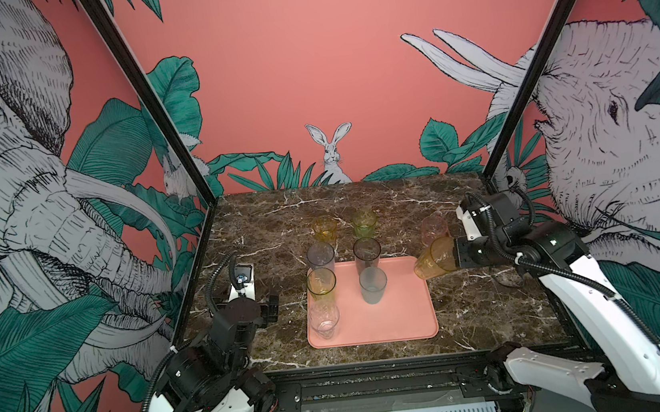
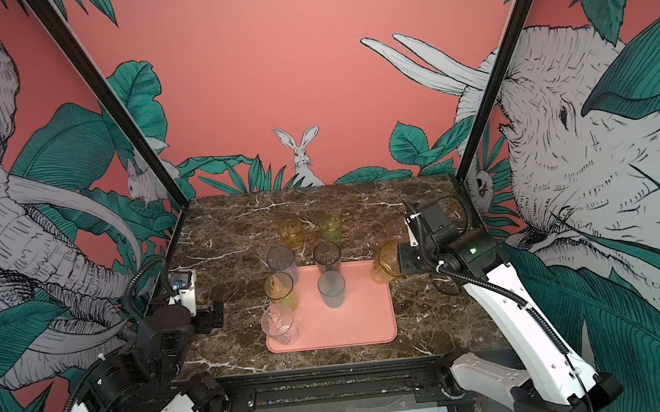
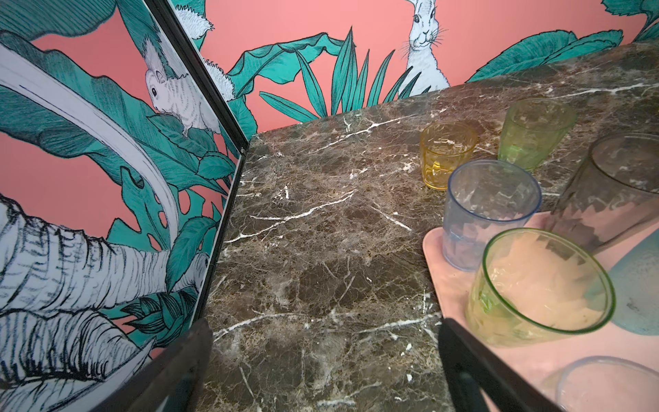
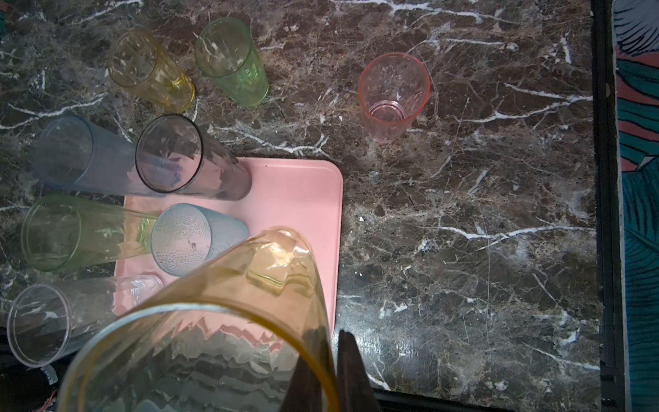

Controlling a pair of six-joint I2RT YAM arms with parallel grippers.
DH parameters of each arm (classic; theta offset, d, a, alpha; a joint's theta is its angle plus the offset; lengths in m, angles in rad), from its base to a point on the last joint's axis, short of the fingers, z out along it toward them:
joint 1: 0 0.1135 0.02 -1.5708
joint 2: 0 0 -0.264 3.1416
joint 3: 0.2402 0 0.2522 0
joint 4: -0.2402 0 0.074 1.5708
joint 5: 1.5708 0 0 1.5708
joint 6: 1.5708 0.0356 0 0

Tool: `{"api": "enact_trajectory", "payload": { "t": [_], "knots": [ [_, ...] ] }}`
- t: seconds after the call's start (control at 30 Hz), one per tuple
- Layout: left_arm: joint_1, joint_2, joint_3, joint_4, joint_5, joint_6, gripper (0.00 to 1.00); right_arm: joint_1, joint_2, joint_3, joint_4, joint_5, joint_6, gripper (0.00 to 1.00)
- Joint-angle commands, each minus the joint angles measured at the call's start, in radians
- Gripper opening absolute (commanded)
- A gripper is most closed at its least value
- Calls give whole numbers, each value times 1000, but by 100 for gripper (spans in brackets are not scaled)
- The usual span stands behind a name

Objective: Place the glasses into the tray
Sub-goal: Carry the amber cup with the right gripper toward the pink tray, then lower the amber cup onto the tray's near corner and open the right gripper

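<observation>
Right tool (image 1: 457, 257) is clamped on the rim wall of the tall amber tumbler (image 1: 434, 261), one finger inside and one outside. I see that tumbler tilted, with its base toward the tray (image 1: 406, 312), at the tray's far right corner. Left tool (image 1: 273, 307) has its jaws wide apart and holds nothing. It sits over the desk (image 1: 476, 304) near the tray's left edge.

I count nine tumblers and one tray.
- Five stand upright on the tray: the grey tumbler (image 1: 320, 258) at the far left corner, the smoky tumbler (image 1: 367, 255) at the far edge, the yellow-green tumbler (image 1: 321, 287) and the clear tumbler (image 1: 323, 320) along the left edge, and the frosted tumbler (image 1: 373, 285) near the middle.
- Three stand on the desk beyond the tray: the short amber tumbler (image 1: 324, 227), the green tumbler (image 1: 364, 222) and the pink tumbler (image 1: 434, 228).
- One is held.

The tray's right half is bare floor as far as the near right corner. The pink tumbler stands just behind the held one.
</observation>
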Motion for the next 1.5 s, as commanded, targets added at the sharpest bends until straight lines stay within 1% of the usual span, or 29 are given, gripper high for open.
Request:
{"api": "enact_trajectory", "payload": {
  "t": [0.0, 0.1, 0.2, 0.43, 0.6, 0.83, 1.13, 1.47],
  "knots": [
    [3, -1, -5, -6, -3, -20, 99, 35, -35, -34, -20, 51, 47, 0],
    [3, -15, -8, -9, -5, -24, 99, 86, -56, -71, -14, 83, 76, 0],
    [3, -27, -10, -9, -5, -26, 100, 150, -59, -148, -7, 156, 112, 0],
    [3, -35, -12, -11, -4, -29, 99, 270, -38, -246, 45, 179, 178, 0],
    [3, -33, -12, -11, 3, -30, 99, 379, 16, -280, 109, 198, 230, 0],
    [3, -39, -13, -13, 6, -33, 99, 518, 123, -271, 196, 238, 268, 0],
    [3, -40, -12, -12, 12, -33, 100, 628, 237, -229, 223, 251, 301, 0],
    [3, -47, -16, -12, 15, -37, 99, 672, 312, -208, 273, 229, 313, 0]
  ]
}}
